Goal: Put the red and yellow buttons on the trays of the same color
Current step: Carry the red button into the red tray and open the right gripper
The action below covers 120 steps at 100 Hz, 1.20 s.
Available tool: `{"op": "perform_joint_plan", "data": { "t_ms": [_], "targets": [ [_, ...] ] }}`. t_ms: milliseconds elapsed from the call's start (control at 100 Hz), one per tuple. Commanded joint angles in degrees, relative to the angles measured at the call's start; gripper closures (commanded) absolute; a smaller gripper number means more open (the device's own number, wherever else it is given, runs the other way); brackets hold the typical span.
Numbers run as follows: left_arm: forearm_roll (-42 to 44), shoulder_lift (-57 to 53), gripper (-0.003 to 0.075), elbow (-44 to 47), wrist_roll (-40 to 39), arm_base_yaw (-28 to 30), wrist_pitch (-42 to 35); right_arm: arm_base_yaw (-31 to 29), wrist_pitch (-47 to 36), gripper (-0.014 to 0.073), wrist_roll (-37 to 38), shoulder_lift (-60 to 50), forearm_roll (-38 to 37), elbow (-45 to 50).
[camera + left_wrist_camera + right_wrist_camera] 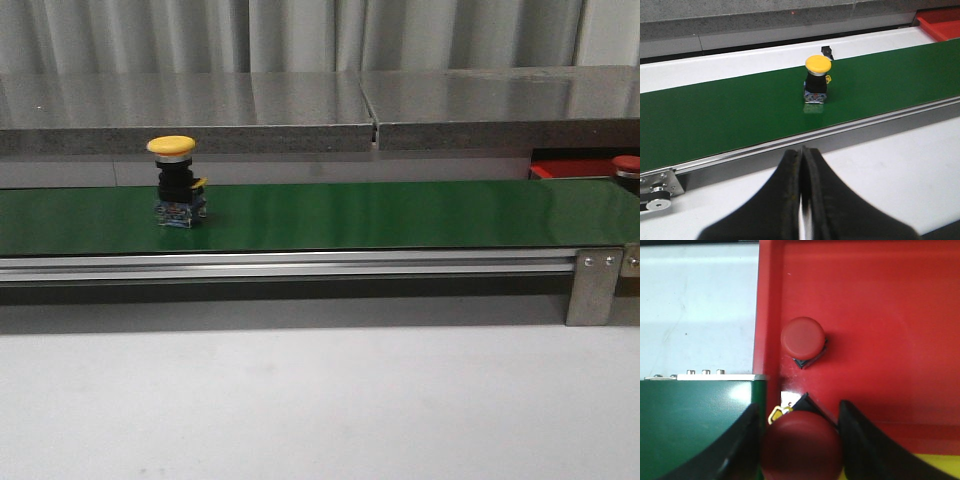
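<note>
Your right gripper [800, 440] has its fingers on both sides of a red button [801, 447], at the edge of the red tray [880, 315]. Another red button [803, 337] sits in that tray. Your left gripper [801, 165] is closed and empty. A yellow button [175, 180] stands on the green belt [400, 215].

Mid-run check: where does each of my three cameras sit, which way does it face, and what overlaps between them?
Front view: faces forward over the table, across the green belt at the yellow button; no arm shows.
Left wrist view: on the left arm, looking past the shut left gripper at that yellow button.
Right wrist view: on the right arm, looking down into the red tray; the right gripper has a red button between its fingers, another red button beyond.
Shared: front and left wrist both show the belt and yellow button.
</note>
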Motion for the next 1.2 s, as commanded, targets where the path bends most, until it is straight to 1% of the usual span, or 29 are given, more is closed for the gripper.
{"op": "perform_joint_plan", "data": {
  "t_ms": [0, 270, 530, 790, 820, 870, 920, 970, 1020, 1190],
  "targets": [
    [-1.3, 0.2, 0.0739, -1.6, -0.2, -0.4, -4.0, -0.2, -3.0, 0.0382, -0.4, -1.1, 1.2, -1.2],
    [-1.3, 0.2, 0.0739, -1.6, -0.2, -0.4, -4.0, -0.2, -5.6, 0.0382, -0.4, 3.8, 2.7, -1.2],
    [-1.3, 0.2, 0.0739, -1.6, -0.2, -0.4, -4.0, -0.2, -8.7, 0.0382, -0.4, 6.0, 5.0, -1.2],
    [-1.3, 0.2, 0.0739, -1.6, -0.2, -0.4, -4.0, -0.2, -8.2, 0.0371, -0.4, 8.4, 7.8, -1.2],
    [-1.3, 0.2, 0.0739, -1.6, -0.2, -0.4, -4.0, -0.1, -8.2, 0.0355, -0.4, 8.4, 7.9, -1.2],
    [-1.3, 0.2, 0.0739, -1.6, -0.2, -0.4, -4.0, -0.1, -8.2, 0.0302, -0.4, 8.3, 7.9, -1.2],
    [-1.3, 0.2, 0.0739, -1.6, -0.2, -0.4, -4.0, -0.1, -8.2, 0.0217, -0.4, 8.3, 7.9, -1.2],
    [-1.3, 0.2, 0.0739, -1.6, -0.2, -0.4, -4.0, -0.1, -8.2, 0.0150, -0.4, 8.3, 7.9, -1.2],
    [-1.3, 0.2, 0.0739, -1.6, -0.2, -0.4, -4.0, -0.1, -8.1, 0.0109, -0.4, 8.3, 7.9, -1.2],
    [-1.3, 0.2, 0.0739, -1.6, -0.2, -0.4, -4.0, -0.1, -7.8, 0.0106, -0.7, 7.0, 7.8, -1.2]
  ]
}}
